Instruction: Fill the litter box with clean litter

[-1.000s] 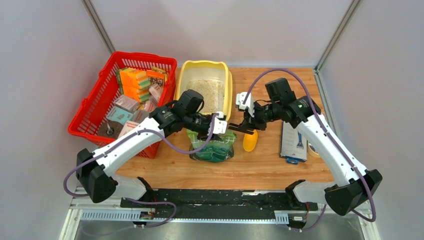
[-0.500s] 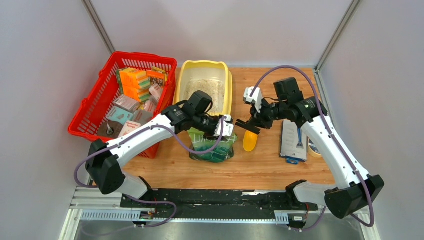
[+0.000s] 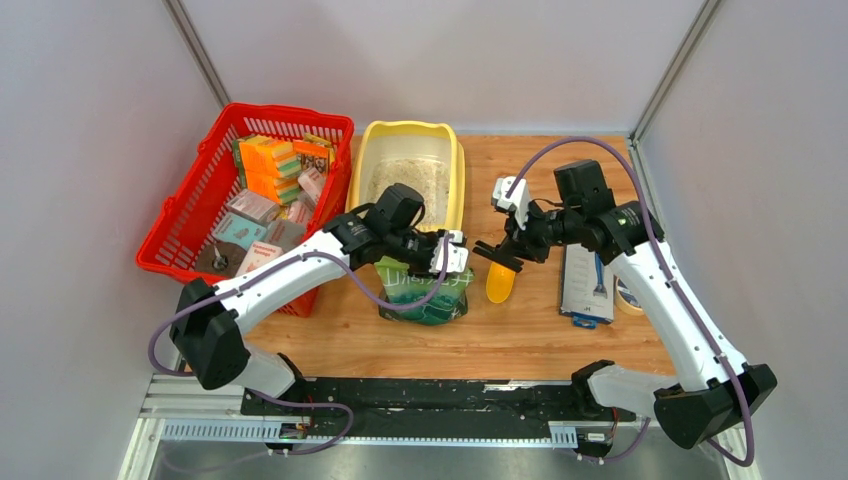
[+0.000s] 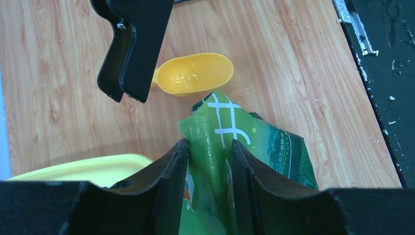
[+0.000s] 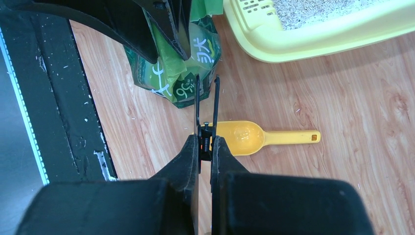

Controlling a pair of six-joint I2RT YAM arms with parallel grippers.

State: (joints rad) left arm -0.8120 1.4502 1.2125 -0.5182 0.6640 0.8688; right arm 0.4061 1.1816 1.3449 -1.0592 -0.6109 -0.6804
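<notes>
— So, what is held?
— The green pouch [image 4: 235,132] has its top between the left gripper's part-open jaws; a black clip [image 4: 134,44] is held by the closed right gripper [image 5: 205,144].
— The litter box [image 3: 405,128]?
— Set at the pouch's twelve o'clock.

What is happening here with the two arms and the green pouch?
The left gripper has its jaws part open around the top of the green pouch, which stands on the table near the litter box. The right gripper holds a black clip beside the pouch, above the yellow scoop that lies on the table. Some litter is already in the box.
</notes>
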